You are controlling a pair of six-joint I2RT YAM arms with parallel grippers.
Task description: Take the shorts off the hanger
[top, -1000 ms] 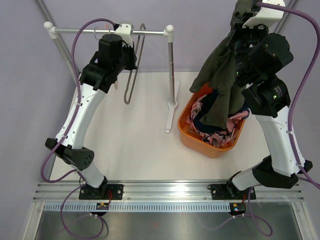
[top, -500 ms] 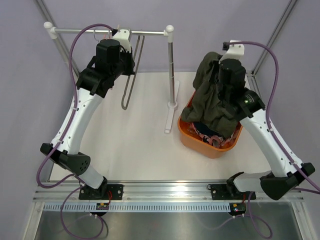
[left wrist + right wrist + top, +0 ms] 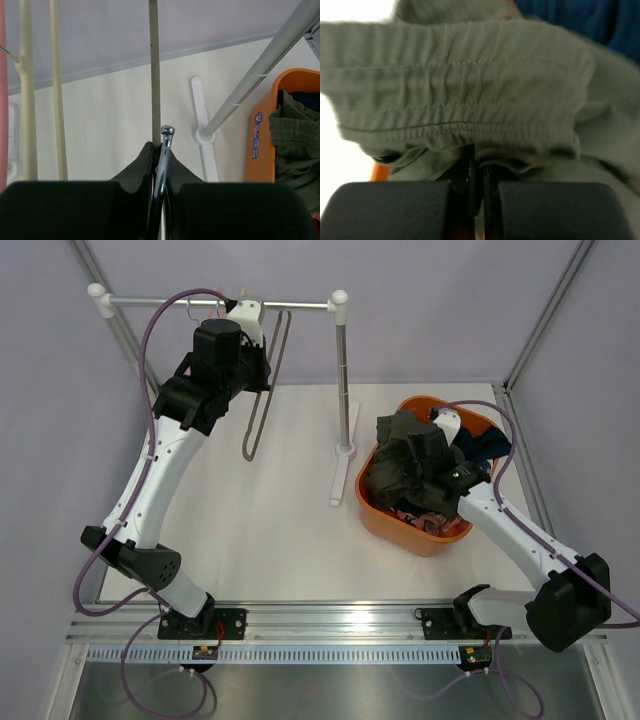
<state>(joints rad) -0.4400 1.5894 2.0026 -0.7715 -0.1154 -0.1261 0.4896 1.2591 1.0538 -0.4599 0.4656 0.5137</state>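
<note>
The olive green shorts (image 3: 400,455) lie heaped in the orange basket (image 3: 385,520), over the pink blotched shorts (image 3: 428,520) and beside the navy shorts (image 3: 488,445). My right gripper (image 3: 422,458) is down in the basket, shut on a fold of the olive shorts (image 3: 470,85) just under the waistband; navy cloth (image 3: 570,15) shows behind. My left gripper (image 3: 160,150) is shut on the metal hook (image 3: 166,137) of a bare hanger (image 3: 262,390), which hangs below the rail (image 3: 220,303). No shorts are on the hanger.
The rail's upright pole (image 3: 345,380) and its white foot (image 3: 340,475) stand between the hanger and the basket. In the left wrist view the pole (image 3: 255,75) slants past the basket (image 3: 260,130). Frame posts rise at the back corners.
My right arm has come down from high above the basket, carrying the olive shorts into it; they now lie bunched inside. The left arm shifted slightly, still holding the hanger.
</note>
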